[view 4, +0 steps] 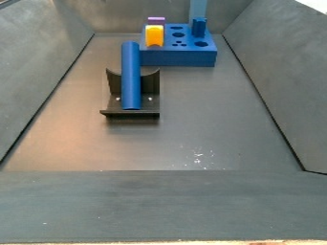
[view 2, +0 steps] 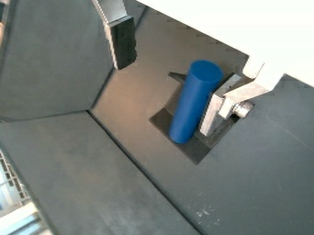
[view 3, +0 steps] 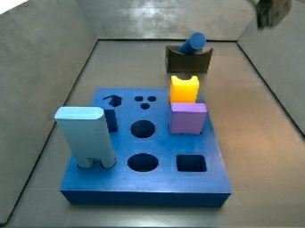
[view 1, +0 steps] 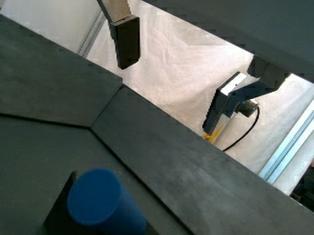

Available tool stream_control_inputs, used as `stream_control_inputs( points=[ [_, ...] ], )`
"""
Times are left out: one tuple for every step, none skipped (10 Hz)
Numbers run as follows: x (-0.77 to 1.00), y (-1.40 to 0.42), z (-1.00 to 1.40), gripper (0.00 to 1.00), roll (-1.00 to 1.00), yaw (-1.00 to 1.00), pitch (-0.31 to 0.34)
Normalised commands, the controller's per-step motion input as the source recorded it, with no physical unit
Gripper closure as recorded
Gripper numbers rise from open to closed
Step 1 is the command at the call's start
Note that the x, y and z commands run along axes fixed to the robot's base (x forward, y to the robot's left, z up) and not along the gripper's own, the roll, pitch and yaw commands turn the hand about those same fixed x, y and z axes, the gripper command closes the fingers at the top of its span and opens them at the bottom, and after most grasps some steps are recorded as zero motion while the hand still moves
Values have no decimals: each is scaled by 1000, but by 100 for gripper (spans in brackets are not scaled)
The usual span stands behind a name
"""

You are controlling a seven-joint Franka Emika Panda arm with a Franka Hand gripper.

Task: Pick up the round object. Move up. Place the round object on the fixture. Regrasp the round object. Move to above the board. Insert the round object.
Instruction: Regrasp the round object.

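The round object (view 4: 130,72), a dark blue cylinder, rests on the dark fixture (view 4: 132,107) behind the board (view 3: 149,165), with one flat end raised (view 3: 194,41). Both wrist views show it lying on the fixture (view 2: 185,149), the peg (view 2: 193,99) (view 1: 98,197) well beyond the fingers. My gripper (view 2: 172,75) (view 1: 175,78) is open and holds nothing. In a side view it is a dark shape (view 3: 272,11) high up, to the right of the fixture (view 3: 188,61). Neither finger (view 2: 121,41) touches the peg.
The board (view 4: 179,50) carries a pale blue block (view 3: 86,134), a yellow peg (view 3: 184,89) and a purple block (view 3: 188,118), beside open round and square holes. Grey sloping walls (view 4: 38,86) enclose the floor on every side.
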Motion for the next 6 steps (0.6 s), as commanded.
stream_control_inputs(
  points=[
    [69, 35, -1000, 0, 112, 140, -84],
    [81, 31, -1000, 0, 87, 100, -113],
    [90, 29, -1000, 0, 80, 69, -115],
    [105, 24, -1000, 0, 77, 29, -114],
    [111, 23, -1000, 0, 78, 10, -106],
    [112, 14, -910, 0, 79, -17, -84]
  ],
)
